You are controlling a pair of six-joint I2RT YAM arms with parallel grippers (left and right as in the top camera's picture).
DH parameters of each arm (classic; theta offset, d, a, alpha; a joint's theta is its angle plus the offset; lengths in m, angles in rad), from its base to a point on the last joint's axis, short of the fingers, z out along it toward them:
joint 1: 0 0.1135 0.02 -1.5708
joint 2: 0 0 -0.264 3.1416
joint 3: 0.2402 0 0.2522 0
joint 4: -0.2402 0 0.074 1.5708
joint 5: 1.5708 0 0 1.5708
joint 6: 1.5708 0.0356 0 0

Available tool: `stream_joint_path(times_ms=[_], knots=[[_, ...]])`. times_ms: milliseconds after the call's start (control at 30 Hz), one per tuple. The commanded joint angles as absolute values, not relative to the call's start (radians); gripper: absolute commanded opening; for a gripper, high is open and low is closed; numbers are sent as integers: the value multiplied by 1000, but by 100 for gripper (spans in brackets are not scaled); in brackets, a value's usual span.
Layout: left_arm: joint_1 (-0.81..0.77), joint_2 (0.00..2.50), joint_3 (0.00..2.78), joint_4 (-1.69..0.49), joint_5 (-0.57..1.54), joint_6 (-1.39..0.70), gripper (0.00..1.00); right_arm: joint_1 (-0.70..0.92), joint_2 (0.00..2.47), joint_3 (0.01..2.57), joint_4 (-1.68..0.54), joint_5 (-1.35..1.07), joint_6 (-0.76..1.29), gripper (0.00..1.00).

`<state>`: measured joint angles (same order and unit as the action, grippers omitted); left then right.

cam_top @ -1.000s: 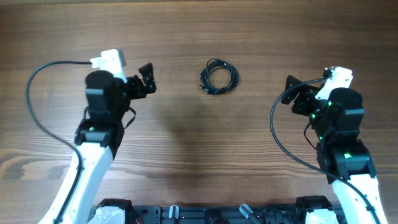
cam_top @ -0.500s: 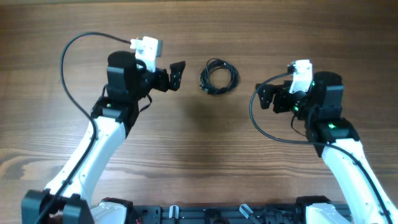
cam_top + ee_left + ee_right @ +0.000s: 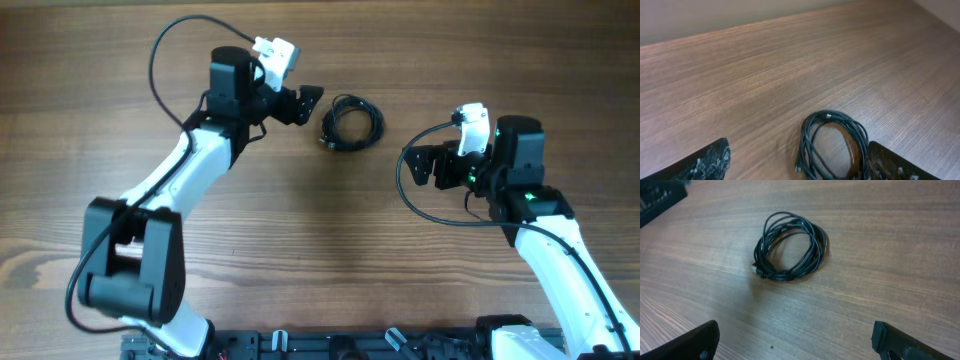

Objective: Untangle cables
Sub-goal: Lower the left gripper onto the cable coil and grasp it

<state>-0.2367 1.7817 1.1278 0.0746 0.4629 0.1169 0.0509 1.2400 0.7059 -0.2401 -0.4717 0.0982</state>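
A small coil of black cable lies flat on the wooden table, far of centre. My left gripper is open and empty, just left of the coil; in the left wrist view the coil lies between the two fingertips. My right gripper is open and empty, to the right of the coil and nearer the front. In the right wrist view the coil lies well ahead of the open fingers.
The robot's base rail runs along the table's front edge. Each arm's own black cable loops beside it: one arcs above the left arm, one hangs left of the right arm.
The left arm has swung right and forward until its gripper sits beside the coil. The right arm has moved left toward the coil. The coil has not moved.
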Motion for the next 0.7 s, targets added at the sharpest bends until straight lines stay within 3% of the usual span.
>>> stream_joint_path(times_ms=[0,133,533,667], knots=[[-260,1858,1208,78,499,177,87,52,1251,735,-256,-494,80,100],[-270,1910,1226,77,550,188,82,52,1251,735,-256,-486,81,100],[-340,1985,1235,18,543,230,82,52,1251,735,-287,-472,82,100],[-369,2020,1235,28,489,270,78,52,1251,735,-309,-473,79,100]])
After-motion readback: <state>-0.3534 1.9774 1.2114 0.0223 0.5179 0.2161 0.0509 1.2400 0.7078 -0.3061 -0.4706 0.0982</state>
